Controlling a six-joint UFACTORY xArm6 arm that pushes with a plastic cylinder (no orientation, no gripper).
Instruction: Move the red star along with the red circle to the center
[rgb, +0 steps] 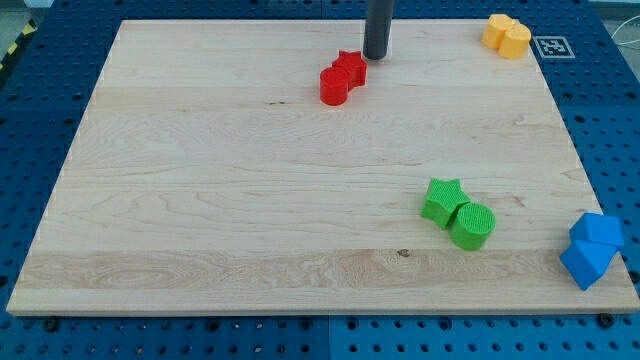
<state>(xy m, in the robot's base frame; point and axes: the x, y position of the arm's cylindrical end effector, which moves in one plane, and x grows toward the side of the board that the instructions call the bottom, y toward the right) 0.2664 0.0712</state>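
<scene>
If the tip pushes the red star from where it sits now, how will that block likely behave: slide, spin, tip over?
The red star looks low and flat-based, so it would probably slide, not tip. My tip sits just to its right at the view's top; off-centre contact on a point may spin it. The red circle touches it, so both likely move together.

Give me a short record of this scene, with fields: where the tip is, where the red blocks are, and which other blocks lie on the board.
tip: my tip at the view's top, just right of the red star
red pair: star touching the red circle, above centre
green: star and circle, lower right
yellow: blocks, top right corner
blue: blocks, right edge
</scene>
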